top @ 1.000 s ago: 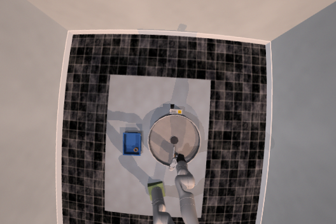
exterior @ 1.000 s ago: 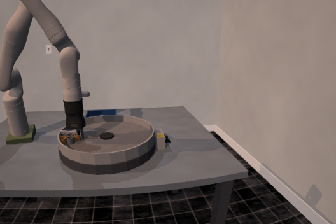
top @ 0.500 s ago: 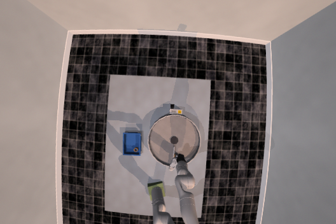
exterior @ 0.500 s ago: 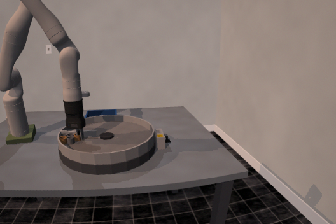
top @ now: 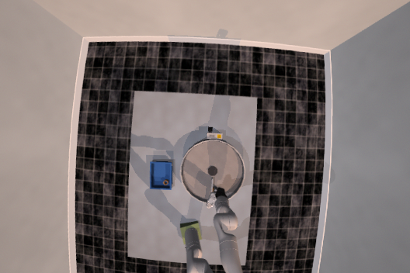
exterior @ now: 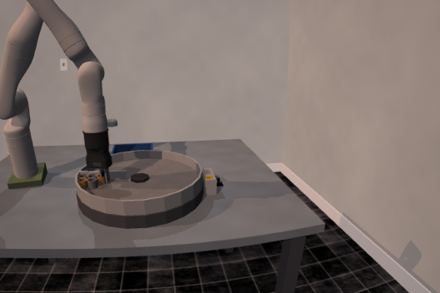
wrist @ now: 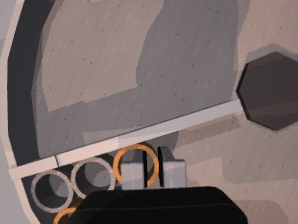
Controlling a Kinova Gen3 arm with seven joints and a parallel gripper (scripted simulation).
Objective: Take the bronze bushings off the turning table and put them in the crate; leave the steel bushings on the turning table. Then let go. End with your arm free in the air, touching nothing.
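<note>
My gripper (top: 216,190) (exterior: 107,178) (wrist: 152,160) is down in the turning table (exterior: 137,206) (top: 202,156). It is shut on the wall of a bronze bushing (wrist: 135,146) (exterior: 101,179), one finger inside the ring and one outside. This bushing stands upright beside the straight bar. A second bronze bushing (exterior: 83,182) (wrist: 62,215) stands near the rim, partly hidden by the gripper body in the wrist view. Grey steel bushings (wrist: 92,159) (exterior: 92,183) stand between them and the rim. One bronze bushing (top: 165,180) is in the blue crate (top: 151,176) (exterior: 132,146).
The straight bar (wrist: 207,114) runs from the rim to the dark hub (wrist: 272,92) (top: 212,171) (exterior: 139,177). The raised rim surrounds the bushings. A small box with a yellow mark (top: 214,136) (exterior: 210,184) stands outside the far rim. The crate is left of the turning table in the top view.
</note>
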